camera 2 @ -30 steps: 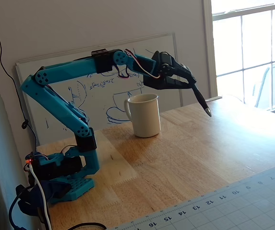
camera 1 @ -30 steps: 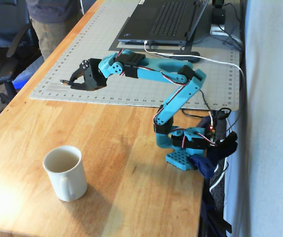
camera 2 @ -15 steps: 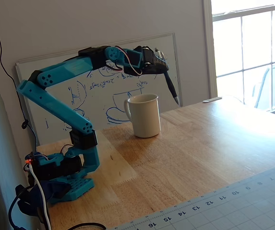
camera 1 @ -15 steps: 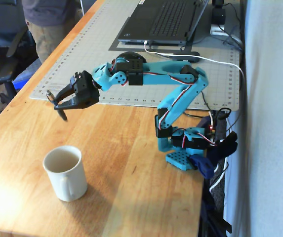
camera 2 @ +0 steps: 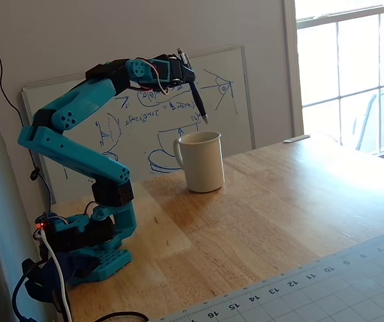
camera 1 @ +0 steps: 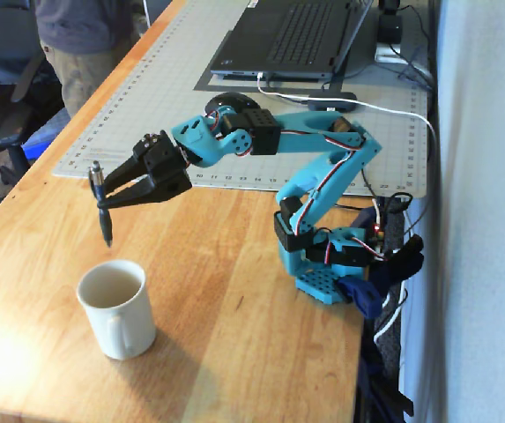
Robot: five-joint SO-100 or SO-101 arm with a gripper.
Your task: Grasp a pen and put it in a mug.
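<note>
Pen held above mug, not in yet
Fingers (camera 1: pixel 104 196) pinch pen (camera 1: pixel 102 204) near-upright, tip down; I see mug (camera 1: pixel 118 308) mouth at approx 6 o'clock

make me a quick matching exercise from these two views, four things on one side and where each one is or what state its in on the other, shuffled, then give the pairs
Things
1. slim dark blue-black pen
2. cream-white ceramic mug
3. black two-finger gripper
4. dark open laptop

Places or states
A. standing upright on the bare wooden table, nothing inside it
B. resting on the grey gridded cutting mat
C. hanging in the air, tip pointing down, above the table near the mug
D. shut around a thin object

Pairs: 1-C, 2-A, 3-D, 4-B
</note>
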